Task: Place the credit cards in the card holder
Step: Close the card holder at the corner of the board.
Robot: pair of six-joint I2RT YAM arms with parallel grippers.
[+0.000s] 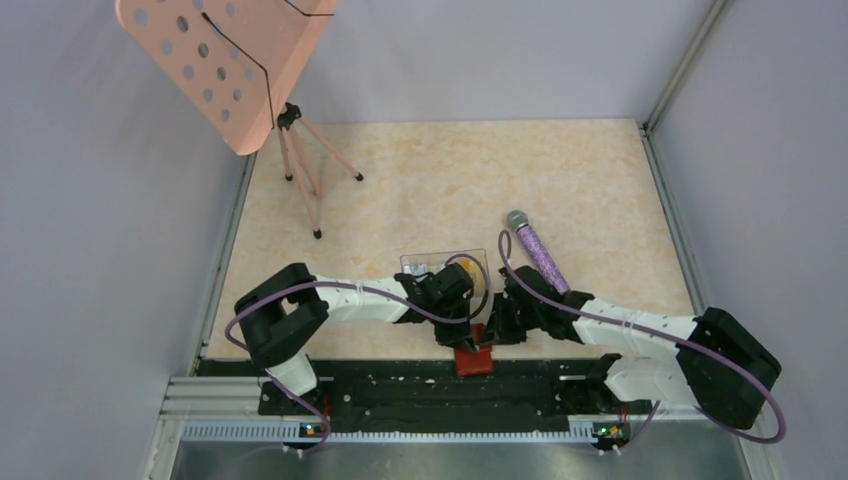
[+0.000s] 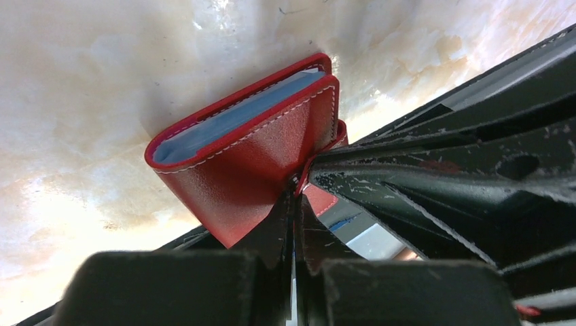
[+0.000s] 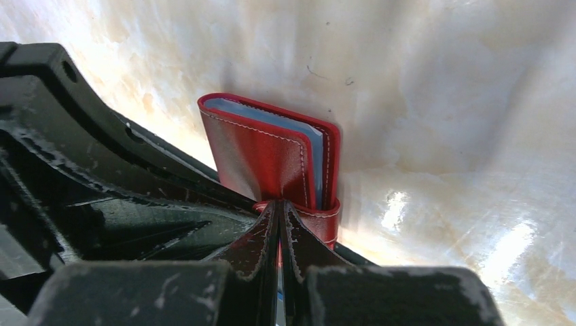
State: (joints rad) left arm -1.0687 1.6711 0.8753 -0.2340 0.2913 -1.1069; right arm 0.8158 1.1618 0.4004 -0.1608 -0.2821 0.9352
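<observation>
The red leather card holder (image 1: pixel 473 359) stands at the table's near edge, over the black base rail. It shows up close in the left wrist view (image 2: pixel 251 163) and the right wrist view (image 3: pixel 261 159). Pale blue-white credit cards (image 2: pixel 238 117) sit inside its fold, and their edges also show in the right wrist view (image 3: pixel 316 149). My left gripper (image 1: pixel 461 338) is shut on a thin red flap of the holder (image 2: pixel 297 187). My right gripper (image 1: pixel 493 337) is shut on the holder's red strap from the other side (image 3: pixel 280 204). Something yellow (image 1: pixel 479 279) lies in a clear tray.
A clear plastic tray (image 1: pixel 420 264) sits just behind the left gripper. A purple microphone (image 1: pixel 537 252) lies behind the right arm. A pink perforated music stand (image 1: pixel 228 62) on a tripod stands at the far left. The black mounting rail (image 1: pixel 400 385) runs along the near edge.
</observation>
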